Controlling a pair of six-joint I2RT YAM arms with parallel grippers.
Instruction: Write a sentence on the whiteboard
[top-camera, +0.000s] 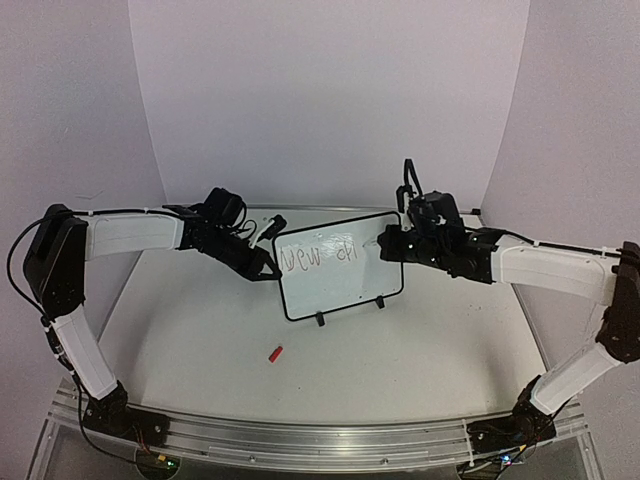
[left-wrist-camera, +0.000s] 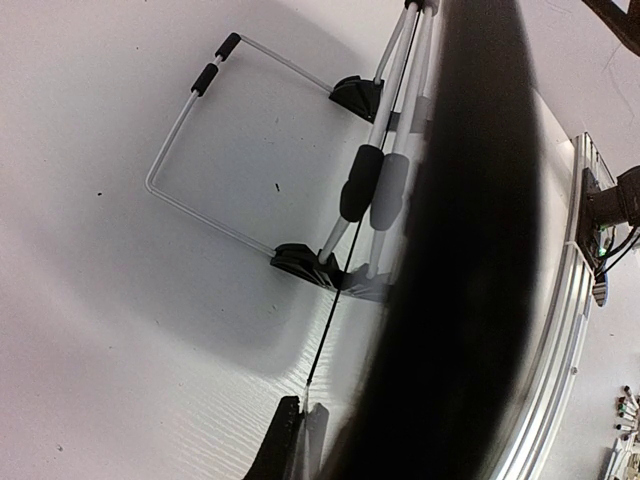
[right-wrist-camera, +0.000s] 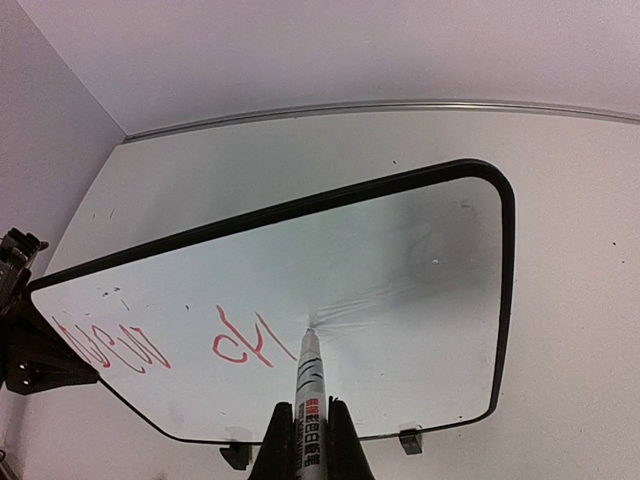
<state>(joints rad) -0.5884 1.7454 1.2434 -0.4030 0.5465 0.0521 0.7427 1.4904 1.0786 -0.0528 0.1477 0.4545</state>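
The whiteboard (top-camera: 345, 280) stands tilted at mid-table, black-framed, on two small black feet. Red handwriting, the sentence (top-camera: 318, 257), runs along its upper left and reads roughly "New ch". My left gripper (top-camera: 270, 264) is shut on the board's left edge; in the left wrist view that edge (left-wrist-camera: 330, 300) is a thin black line running into the closed fingers of the gripper (left-wrist-camera: 303, 402). My right gripper (right-wrist-camera: 309, 401) is shut on a white marker (right-wrist-camera: 307, 375), its tip touching the whiteboard (right-wrist-camera: 420, 290) just right of the sentence (right-wrist-camera: 235, 345). From above, the right gripper (top-camera: 386, 243) sits at the board's upper right.
A small red marker cap (top-camera: 276, 353) lies on the table in front of the board. The board's wire stand (left-wrist-camera: 205, 78) rests on the table behind it. A large dark blur fills the right of the left wrist view. Grey walls close in at the back and sides.
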